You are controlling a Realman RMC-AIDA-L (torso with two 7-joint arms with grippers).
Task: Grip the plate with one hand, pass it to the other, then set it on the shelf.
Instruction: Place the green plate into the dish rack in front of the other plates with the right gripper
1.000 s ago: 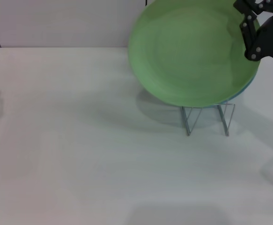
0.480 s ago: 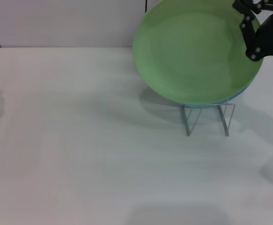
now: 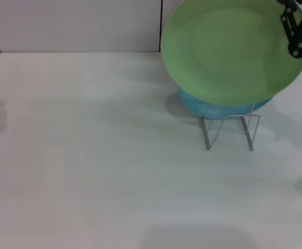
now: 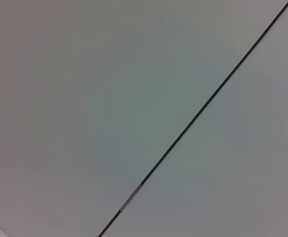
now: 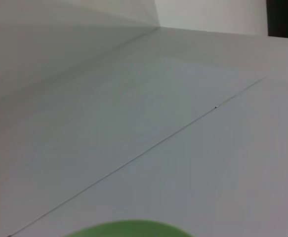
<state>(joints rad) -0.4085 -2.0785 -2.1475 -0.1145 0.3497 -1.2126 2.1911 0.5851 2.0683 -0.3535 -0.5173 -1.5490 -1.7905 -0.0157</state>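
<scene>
Plate (image 3: pixel 233 52) aloft, not yet racked.
Right gripper (image 3: pixel 295 23) clamped on its rim at 3 o'clock — it hangs over the shelf (image 3: pixel 229 130); left gripper unseen, so placing remains.

Plate (image 3: pixel 228 52): plain light green. Second plate (image 3: pixel 213 108): turquoise blue. Shelf (image 3: pixel 229 130): silver wire. Surface (image 3: pixel 88 155): white.

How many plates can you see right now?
2. The green plate is held up by the right hand above the rack. A blue plate stands in the rack behind it; others may be hidden.
</scene>
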